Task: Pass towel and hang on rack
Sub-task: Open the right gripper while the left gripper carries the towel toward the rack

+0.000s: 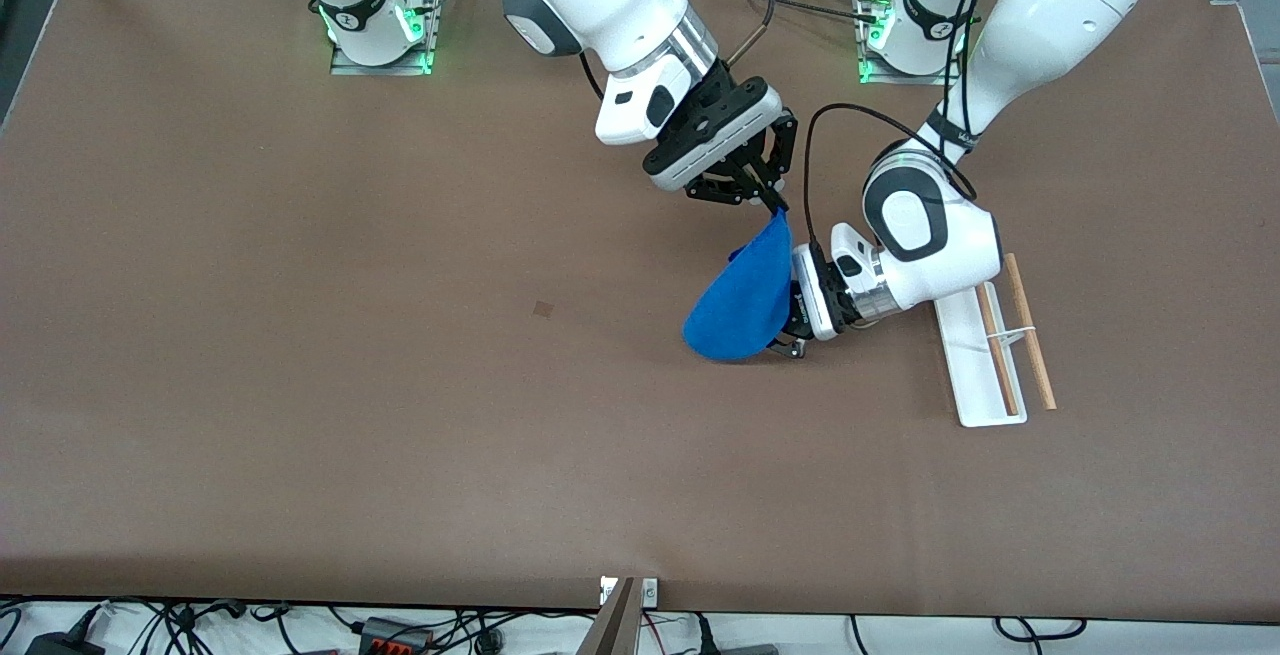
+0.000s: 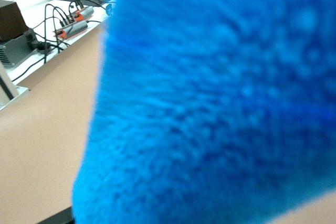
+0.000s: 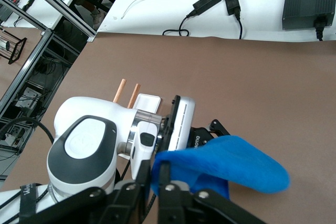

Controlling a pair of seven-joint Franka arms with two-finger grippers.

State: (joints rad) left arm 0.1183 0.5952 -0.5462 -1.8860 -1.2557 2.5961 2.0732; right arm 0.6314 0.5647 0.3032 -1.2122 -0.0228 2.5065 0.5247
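A blue towel [image 1: 745,300] hangs by its top corner from my right gripper [image 1: 772,203], which is shut on that corner above the table. The towel also shows in the right wrist view [image 3: 236,163], pinched at my right gripper [image 3: 157,179]. My left gripper [image 1: 788,340] points slantwise down, well above the table, pressed against the towel's side that faces the rack. The towel fills the left wrist view [image 2: 210,103] and hides the left gripper there. The rack [image 1: 975,360] stands beside the left arm's wrist, with a white base and two wooden rods [image 1: 1030,335].
In the right wrist view the rack's rods [image 3: 119,90] and its white base [image 3: 144,100] show past the left arm's wrist [image 3: 84,150]. Cables and power bricks [image 3: 215,1] lie off the table's edge. A small dark mark [image 1: 543,308] is on the brown tabletop.
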